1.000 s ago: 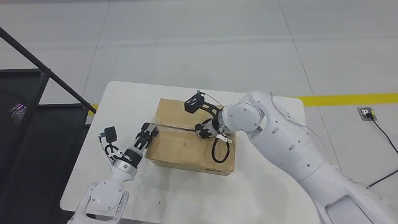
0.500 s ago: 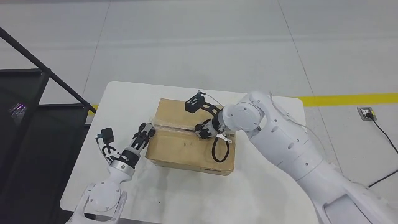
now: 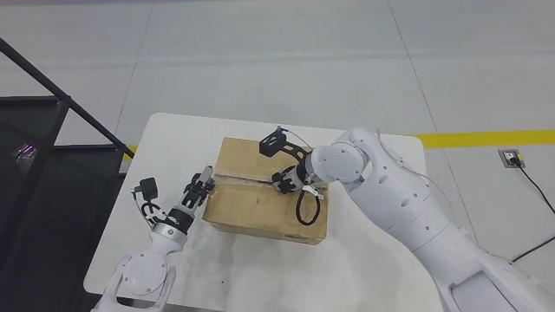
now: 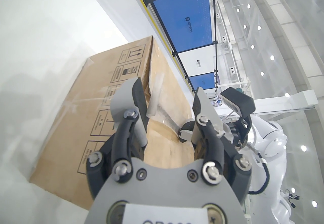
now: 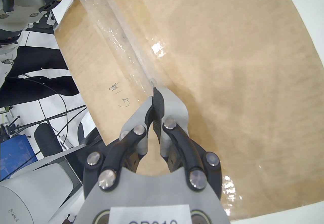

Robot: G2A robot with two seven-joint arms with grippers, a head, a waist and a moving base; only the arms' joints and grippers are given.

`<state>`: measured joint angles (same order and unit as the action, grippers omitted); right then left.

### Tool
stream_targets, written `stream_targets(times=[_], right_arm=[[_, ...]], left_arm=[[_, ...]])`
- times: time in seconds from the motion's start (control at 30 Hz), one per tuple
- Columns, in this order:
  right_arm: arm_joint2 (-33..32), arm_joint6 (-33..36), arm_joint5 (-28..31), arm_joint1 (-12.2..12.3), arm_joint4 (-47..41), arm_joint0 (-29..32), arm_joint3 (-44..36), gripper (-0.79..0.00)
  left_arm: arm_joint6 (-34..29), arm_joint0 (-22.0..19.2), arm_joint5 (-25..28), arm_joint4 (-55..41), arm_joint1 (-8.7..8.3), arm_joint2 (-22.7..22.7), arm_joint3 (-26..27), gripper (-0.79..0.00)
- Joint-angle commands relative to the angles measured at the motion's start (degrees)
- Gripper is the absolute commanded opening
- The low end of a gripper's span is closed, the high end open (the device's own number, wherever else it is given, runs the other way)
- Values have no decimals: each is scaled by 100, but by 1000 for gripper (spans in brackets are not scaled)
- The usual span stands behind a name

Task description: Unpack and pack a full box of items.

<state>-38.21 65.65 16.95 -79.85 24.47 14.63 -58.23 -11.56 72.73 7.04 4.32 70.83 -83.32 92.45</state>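
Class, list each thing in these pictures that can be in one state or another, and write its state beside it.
cardboard box: closed, top flaps shut.
clear tape: stuck along the box's top seam, wrinkled.
left gripper: open, its fingers either side of the seam's end at the box edge.
right gripper: shut, its tips resting on the tape partway along the seam.
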Motion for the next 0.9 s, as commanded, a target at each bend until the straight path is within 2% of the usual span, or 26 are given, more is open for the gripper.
stream_targets(times=[0.0, 0.17, 0.33, 0.53, 0.67, 0.87], right_arm=[[-10, -1, 13, -4, -10, 3, 8, -785], [-43, -40, 36, -9, 5, 11, 23, -785], [-102, -95, 26, 3, 43, 45, -32, -785], [-271, -189, 8, 65, 85, 152, -239, -785], [-421, -341, -12, 132, 195, 289, -483, -785], [-749, -433, -219, 284, 384, 638, -1091, -785]], left_arm=[[5, 3, -2, 2, 0, -12, 5, -292], [221, 38, 37, -23, 2, -141, 114, -296], [414, 224, 157, 7, -6, -312, 565, -289], [-9, 329, 173, -218, -11, -266, 1046, -314], [-335, 89, 109, -20, 2, 60, 854, -308], [-414, -446, -8, -8, 67, 506, 192, -326]])
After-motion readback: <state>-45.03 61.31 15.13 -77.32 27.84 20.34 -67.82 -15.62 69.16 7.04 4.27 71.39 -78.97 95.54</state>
